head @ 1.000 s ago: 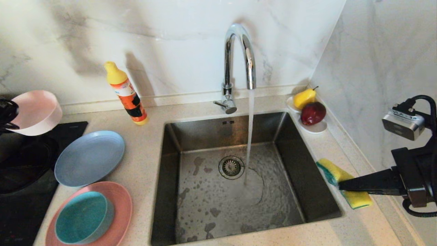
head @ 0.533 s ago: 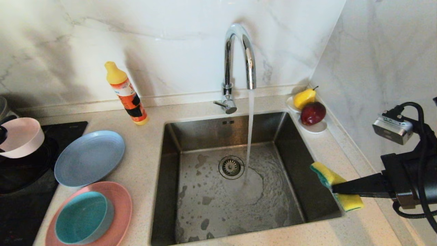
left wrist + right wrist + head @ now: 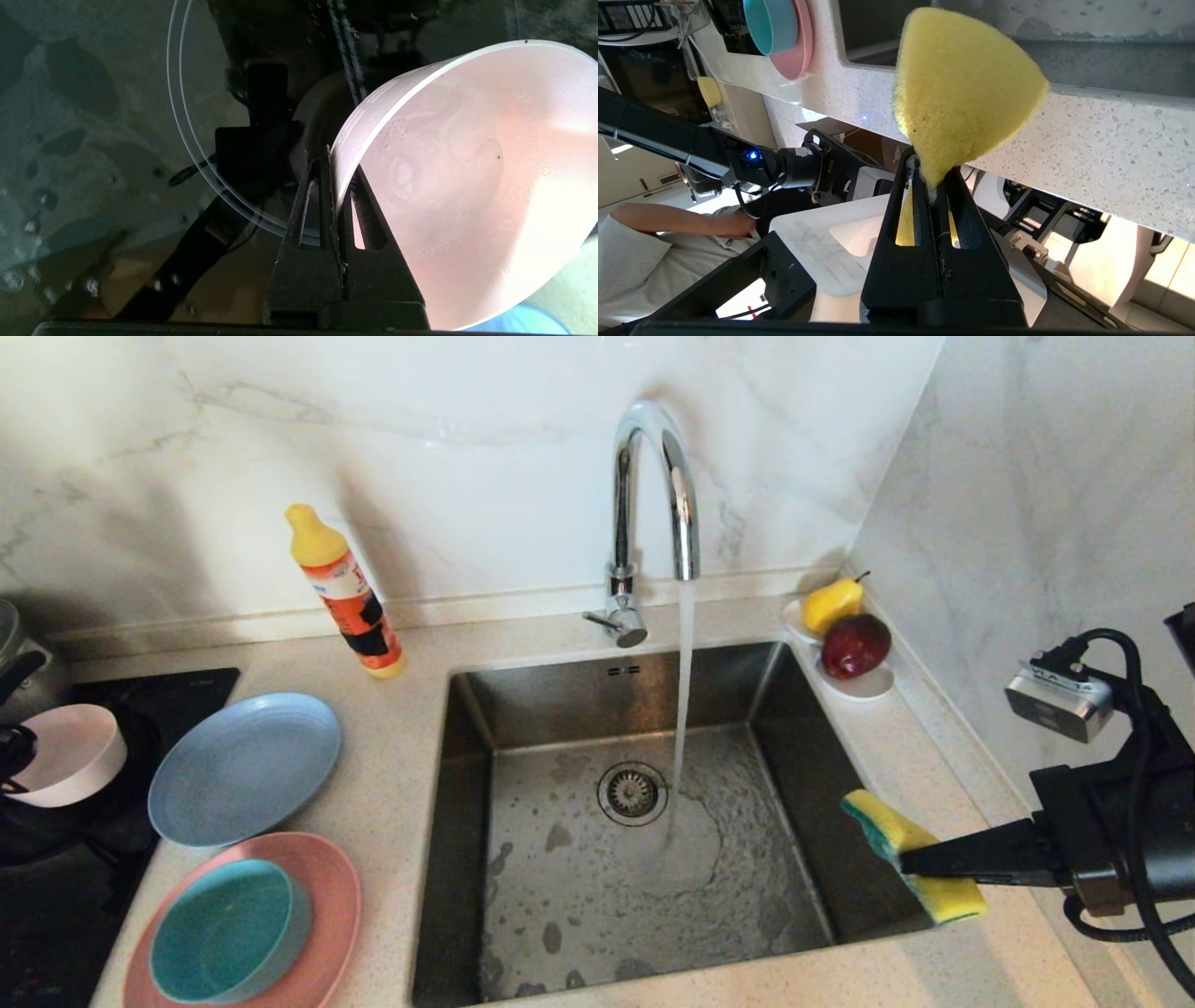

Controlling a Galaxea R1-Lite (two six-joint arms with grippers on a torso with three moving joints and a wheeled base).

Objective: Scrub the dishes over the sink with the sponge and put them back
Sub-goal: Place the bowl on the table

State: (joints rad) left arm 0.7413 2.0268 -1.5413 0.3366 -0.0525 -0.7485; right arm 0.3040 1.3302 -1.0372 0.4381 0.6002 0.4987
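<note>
The left gripper (image 3: 337,196) is clamped on the thin rim of the smooth pale pink bowl (image 3: 65,753), held at the far left above the dark cooktop (image 3: 84,859). The right gripper (image 3: 910,863) pinches the soft yellow sponge (image 3: 910,854) with its green scouring layer, over the right edge of the brushed steel sink (image 3: 560,709). On the speckled counter (image 3: 383,784) rest the round grey-blue plate (image 3: 245,767) and the teal bowl (image 3: 229,931) inside the salmon-pink plate (image 3: 331,896). Water runs from the chrome faucet (image 3: 653,495).
</note>
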